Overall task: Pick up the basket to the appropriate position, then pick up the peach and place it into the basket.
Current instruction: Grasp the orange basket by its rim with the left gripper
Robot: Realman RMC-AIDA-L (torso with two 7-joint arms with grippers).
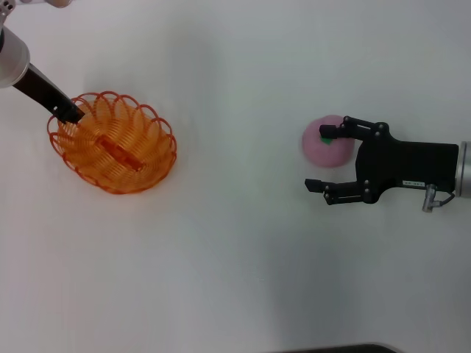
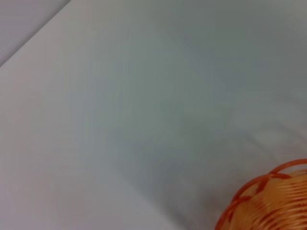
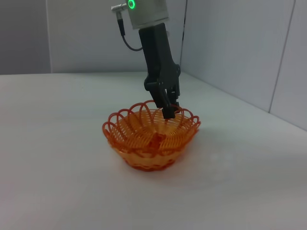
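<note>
A: Well, starting at the right gripper (image 1: 324, 158): spread wide, nothing held. One finger lying across the top of the peach (image 1: 315, 147), the other out over bare table (image 1: 243, 279) on the opposite side.

B: So, not centred?

A: No. Sits off toward that one finger, partly under its tip, rather than midway in the gap. Looks, as a judgement, to need a sideways shift of the jaws toward the fruit before any closing, or else pinches only its edge.

B: Long axis on the fruit?

A: None to speak of; round. Green leaf mark facing up, just at the fingertip. Any closing direction about as good as another.

B: And the left gripper (image 1: 72, 114)?

A: Still closing on the rim of the basket (image 1: 165, 136), one finger inside the loops, one outside, as the right wrist view shows (image 3: 169, 111). Placed at the edge farthest from the right jaws.

B: Lifted or resting?

A: Hard to tell; appears to rest on the table, upright, opening up.

B: Its long axis?

A: Runs away from the left jaws' pinch point, slanting toward the right arm's side. An orange elongated object inside.

B: Nearer arm for the fruit?

A: Right, plainly. Well apart from the basket, with open table between; a long carry across toward the left jaws once gripped.
</note>
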